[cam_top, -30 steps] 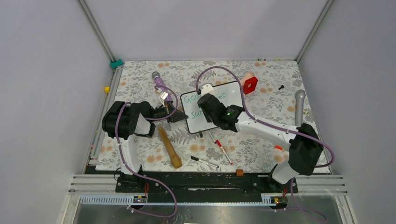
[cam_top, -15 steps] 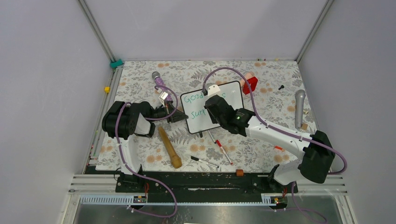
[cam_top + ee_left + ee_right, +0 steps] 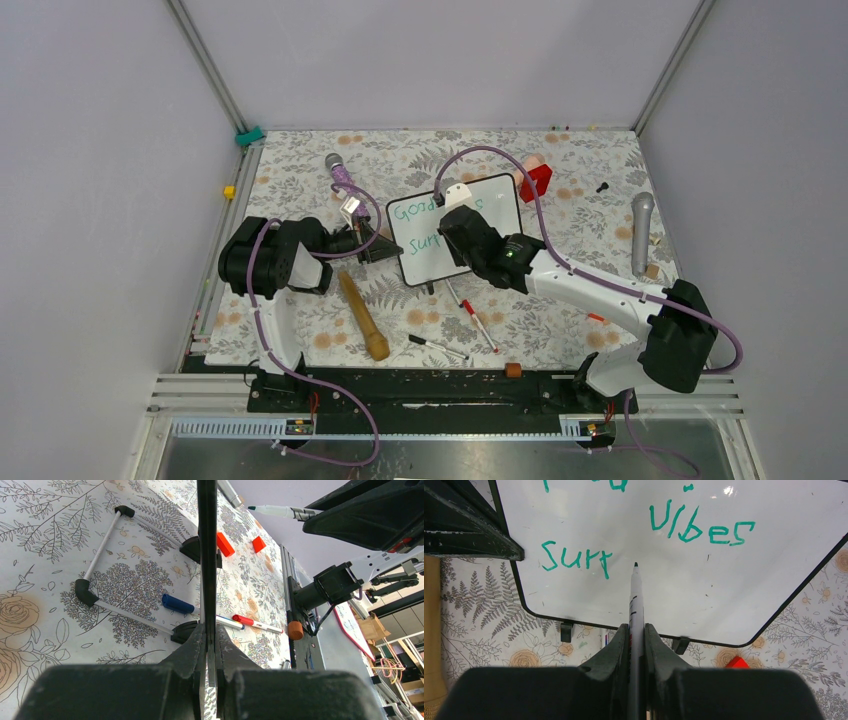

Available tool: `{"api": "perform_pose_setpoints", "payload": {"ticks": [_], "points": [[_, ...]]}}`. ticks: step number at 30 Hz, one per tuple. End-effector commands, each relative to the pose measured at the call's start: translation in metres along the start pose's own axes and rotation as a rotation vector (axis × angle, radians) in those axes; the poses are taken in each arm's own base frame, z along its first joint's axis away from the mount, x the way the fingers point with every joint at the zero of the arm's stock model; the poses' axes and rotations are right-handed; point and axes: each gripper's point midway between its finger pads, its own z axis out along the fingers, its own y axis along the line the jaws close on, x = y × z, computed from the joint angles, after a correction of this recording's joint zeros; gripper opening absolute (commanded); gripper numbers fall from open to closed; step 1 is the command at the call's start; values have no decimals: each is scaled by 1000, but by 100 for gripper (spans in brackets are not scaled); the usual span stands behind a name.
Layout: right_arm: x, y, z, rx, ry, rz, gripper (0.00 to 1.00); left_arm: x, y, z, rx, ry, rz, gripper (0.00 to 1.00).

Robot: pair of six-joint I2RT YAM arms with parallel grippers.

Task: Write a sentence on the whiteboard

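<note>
The whiteboard [image 3: 500,205] stands tilted on its black feet at mid table. My left gripper [image 3: 376,248] is shut on its left edge; the left wrist view shows the board edge-on [image 3: 206,555] between the closed gripper [image 3: 207,640]. My right gripper [image 3: 452,232] hovers over the board, shut on a green marker [image 3: 636,600]. The board fills the right wrist view [image 3: 734,590]. The sentence reads "Vibes" [image 3: 699,527] and "Surf" [image 3: 576,560], with the word above cut off. The marker tip sits just right of "Surf". The right gripper [image 3: 636,630] pinches the marker barrel.
A wooden pestle [image 3: 362,315], a red-capped marker [image 3: 478,322] and a black pen [image 3: 437,346] lie in front of the board. A red block [image 3: 535,180] sits to the right of it. Microphones lie at right [image 3: 640,230] and back left [image 3: 337,167].
The right arm's elbow swung right and its gripper shifted slightly up and right over the board a second ago; it has held still since. The left arm has not moved.
</note>
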Motion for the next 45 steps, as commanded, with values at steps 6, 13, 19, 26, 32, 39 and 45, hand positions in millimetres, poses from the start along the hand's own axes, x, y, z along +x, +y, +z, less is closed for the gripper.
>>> {"api": "perform_pose_setpoints", "payload": {"ticks": [6,13,19,26,32,39,45], "points": [[-14,-7,-2,32,-44,18,0,3,4,2,10,10,36,4],[-12,-7,0,30,-29,8,0,3,4,2,9,9,37,3],[-12,2,3,-3,-17,10,0,3,4,2,9,9,39,3],[-9,9,9,-26,3,8,0,3,4,2,10,9,39,3],[-9,12,13,-31,11,9,0,3,4,2,10,9,40,3],[-10,13,14,-31,12,7,0,3,4,2,9,9,38,3],[-11,12,12,-30,4,10,0,3,4,2,7,8,37,3]]}}
